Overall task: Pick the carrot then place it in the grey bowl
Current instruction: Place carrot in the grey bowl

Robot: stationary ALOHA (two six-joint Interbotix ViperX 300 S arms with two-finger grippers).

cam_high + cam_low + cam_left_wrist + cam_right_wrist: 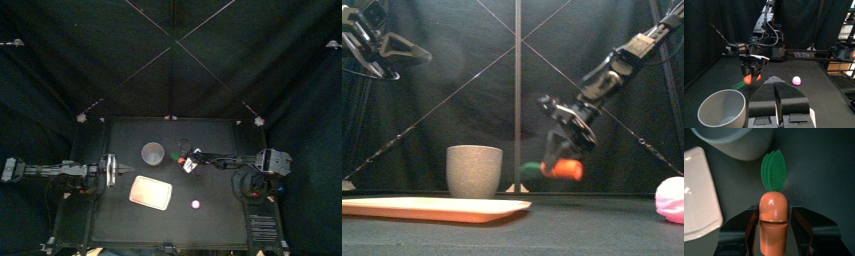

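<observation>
Left claw (776, 87), bottom centre of its own wrist frame: jaws together, nothing in them. The arm is parked at the left edge of the top frame. Leave it there.

Flat pink plastic tray (436, 208), lower left of the front frame, lies flat on the black counter (221, 220). Not part of this step.

Tall grey speckled cup (474, 170), the task's bowl, is left of centre in the front frame. It stands upright with an open mouth, and what the left wrist frame shows of the inside looks empty.

Right claw (774, 228) is clamped on the orange toy carrot (565, 169). That puts the carrot centre-right in the front frame, off the counter, right of the cup and apart from it, and below rim height.

My read: pick is done, this is the carry. To do it well:
- raise first so the leaf end clears the rim
- then traverse left in the frame until over the mouth
- lower the leaf end into the cup before letting go, so it can't bounce off the rim
- keep the clamp steady; the body looks smooth and could slip

Carrot look: glossy orange rounded body with one shallow groove across it and flat dark green leaves fanned at one end. It's gripped on the orange body, leaves pointing toward the cup in the right wrist frame.

Small round pink toy (671, 200) sits at the lower right edge of the front frame, on the counter and well clear of the path.
</observation>
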